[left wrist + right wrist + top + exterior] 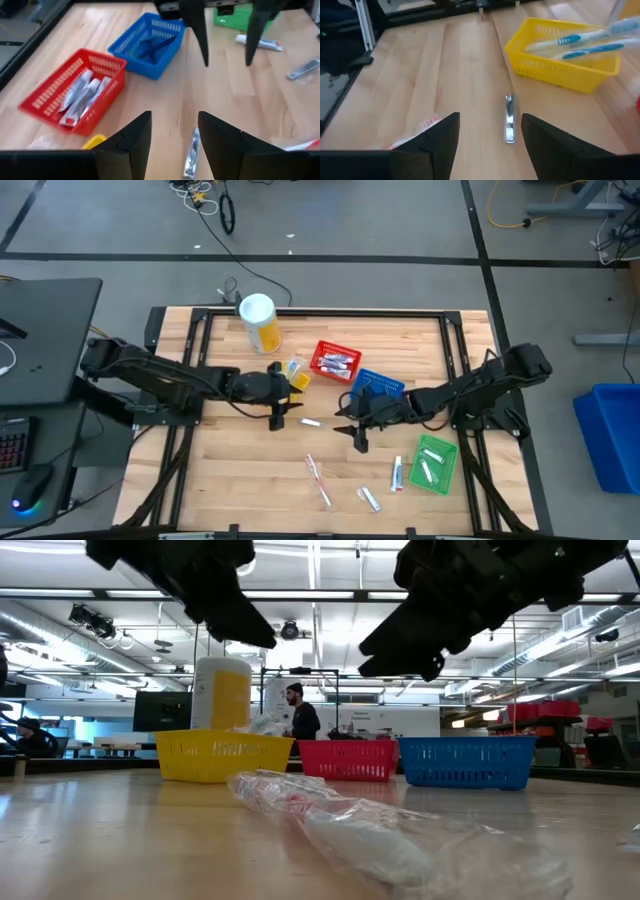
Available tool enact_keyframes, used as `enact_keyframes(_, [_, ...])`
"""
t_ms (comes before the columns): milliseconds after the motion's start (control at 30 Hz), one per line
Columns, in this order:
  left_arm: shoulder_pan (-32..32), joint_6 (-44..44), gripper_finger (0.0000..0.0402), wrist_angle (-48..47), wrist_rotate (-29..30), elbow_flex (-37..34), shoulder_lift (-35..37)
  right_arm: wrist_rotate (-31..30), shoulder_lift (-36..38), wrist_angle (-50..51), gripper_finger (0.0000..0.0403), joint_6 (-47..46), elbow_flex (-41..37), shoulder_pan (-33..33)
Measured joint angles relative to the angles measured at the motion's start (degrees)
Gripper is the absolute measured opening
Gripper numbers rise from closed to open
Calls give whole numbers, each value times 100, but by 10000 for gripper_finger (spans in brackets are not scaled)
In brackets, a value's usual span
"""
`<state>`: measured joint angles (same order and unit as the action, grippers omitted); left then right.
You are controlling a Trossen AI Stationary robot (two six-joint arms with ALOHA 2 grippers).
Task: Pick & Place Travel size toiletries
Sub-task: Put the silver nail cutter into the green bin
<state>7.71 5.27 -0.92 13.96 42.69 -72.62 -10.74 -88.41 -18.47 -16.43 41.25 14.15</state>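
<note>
Both claws hang partly open and empty over the surface (pixel 220 470), left claw (pixel 279 418) and right claw (pixel 358 437) on either side of a small wrapped silver item (pixel 310 422) lying between them.

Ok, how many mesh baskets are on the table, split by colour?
yellow basket: 1
red basket: 1
blue basket: 1
green basket: 1
Total: 4
</note>
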Motion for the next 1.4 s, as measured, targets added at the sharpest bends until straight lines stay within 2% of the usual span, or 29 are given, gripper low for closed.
enact_keyframes(133, [67,-114,171,391,43,-392,251,4,-460,-788,217,333,7,-59])
enact_keyframes(267, [76,-355,171,531,44,-519,483,34,-998,-1092,216,359,167,-180])
enact_keyframes(400, [35,-723,171,705,43,-513,606,34,-1604,-914,225,296,644,-264])
enact_keyframes(633, [-5,-1023,171,907,36,-505,662,-72,-2468,350,225,422,1736,-407])
enact_keyframes(800, [-6,-1066,171,947,25,-506,662,-92,-2694,965,211,469,2124,-534])
enact_keyframes(1000, [-7,-1117,171,820,28,-508,658,375,-2904,906,202,336,2159,-589])
enact_keyframes(1200, [-7,-1066,171,789,21,-508,656,299,-3024,915,204,400,2171,-570])
enact_keyframes(1300, [-7,-1066,171,792,19,-508,654,279,-3033,968,185,599,2175,-570])
enact_keyframes(1400, [-7,-1066,171,793,19,-508,654,283,-3036,1002,148,648,2175,-573])
